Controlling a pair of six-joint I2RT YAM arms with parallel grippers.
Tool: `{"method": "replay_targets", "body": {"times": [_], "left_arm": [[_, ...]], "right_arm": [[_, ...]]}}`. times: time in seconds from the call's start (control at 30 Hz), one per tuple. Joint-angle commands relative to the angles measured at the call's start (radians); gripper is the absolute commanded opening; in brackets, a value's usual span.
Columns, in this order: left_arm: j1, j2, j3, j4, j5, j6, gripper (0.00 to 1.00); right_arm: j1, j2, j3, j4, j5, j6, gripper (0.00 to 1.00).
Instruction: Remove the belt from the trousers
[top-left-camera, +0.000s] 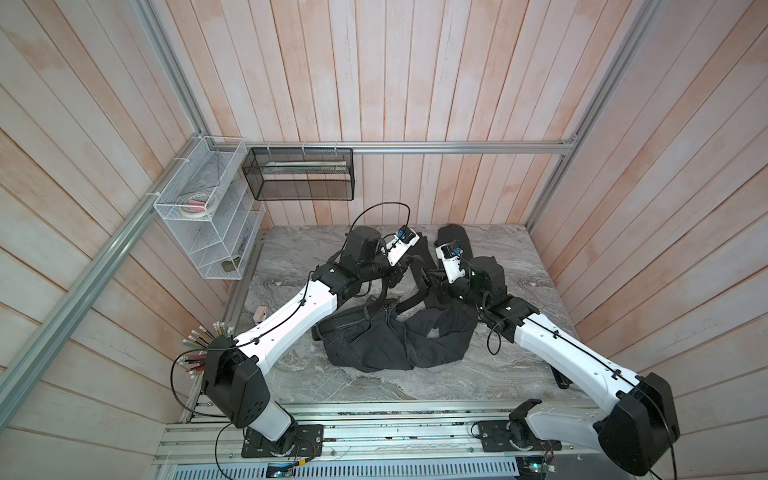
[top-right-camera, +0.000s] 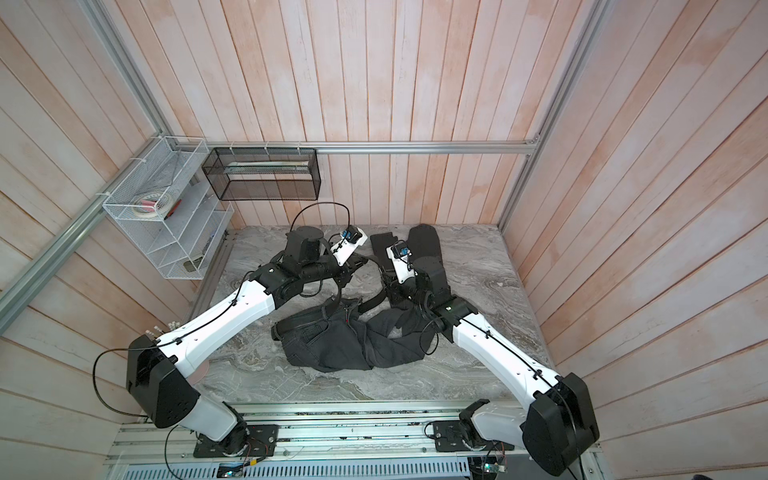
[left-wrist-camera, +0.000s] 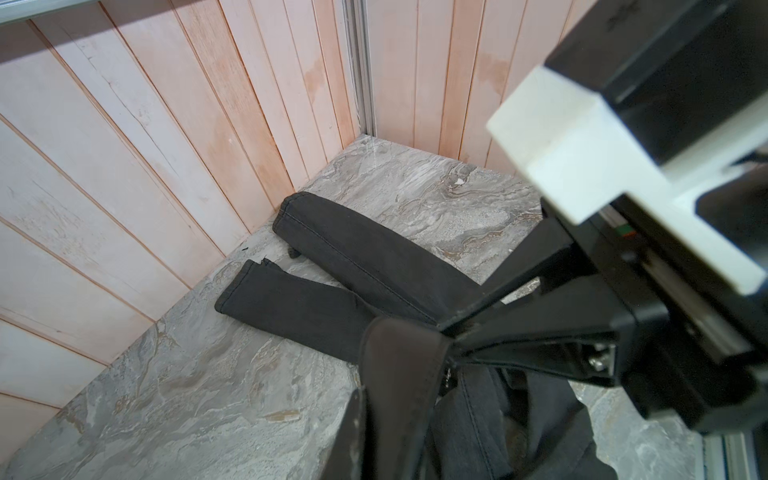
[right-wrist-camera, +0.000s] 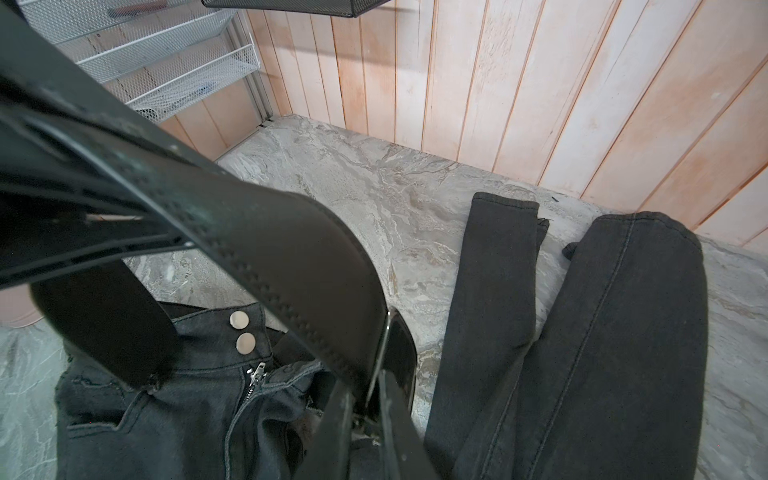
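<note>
The black trousers (top-left-camera: 374, 340) lie crumpled mid-table in both top views, their two legs (right-wrist-camera: 582, 332) stretching toward the back wall. The black belt (right-wrist-camera: 291, 257) rises off the waist in an arc between my two grippers, which sit close together above the legs. My left gripper (left-wrist-camera: 386, 401) is shut on the belt's strap (left-wrist-camera: 399, 365). My right gripper (right-wrist-camera: 370, 401) is slightly open by the belt at its dark buckle (right-wrist-camera: 401, 353). Two strap runs (top-right-camera: 337, 296) hang from the grippers down to the open waistband with its metal buttons (right-wrist-camera: 240, 320). The rest of the belt circles the waist (top-left-camera: 345, 323).
A white wire rack (top-left-camera: 208, 216) and a black mesh basket (top-left-camera: 299, 174) hang at the back left. A bunch of pencils (top-left-camera: 203, 338) and a small pink object (top-left-camera: 259, 313) sit at the table's left edge. Wooden walls enclose the marble table (top-left-camera: 519, 266) on three sides.
</note>
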Motion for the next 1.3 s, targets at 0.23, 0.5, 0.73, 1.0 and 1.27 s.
{"method": "replay_targets", "body": {"times": [0.23,0.5,0.73,1.0,1.27], "left_arm": [[0.001,-0.078,0.019,0.149,0.112,-0.060,0.00],[0.001,-0.081,0.012,0.146,0.118,-0.061,0.00],[0.005,-0.056,0.018,0.125,0.098,-0.066,0.00],[0.013,-0.030,0.018,0.130,0.085,-0.093,0.00],[0.025,-0.036,0.021,0.178,0.102,-0.146,0.00]], "right_arm": [[-0.021,0.015,-0.047,-0.078,0.017,0.026,0.25],[-0.020,0.017,-0.044,-0.073,0.013,0.029,0.16],[-0.019,-0.020,-0.009,-0.091,0.000,0.050,0.35],[0.018,-0.159,-0.027,0.015,0.070,0.072,0.42],[0.057,-0.206,-0.167,0.205,0.169,0.077,0.49]]}}
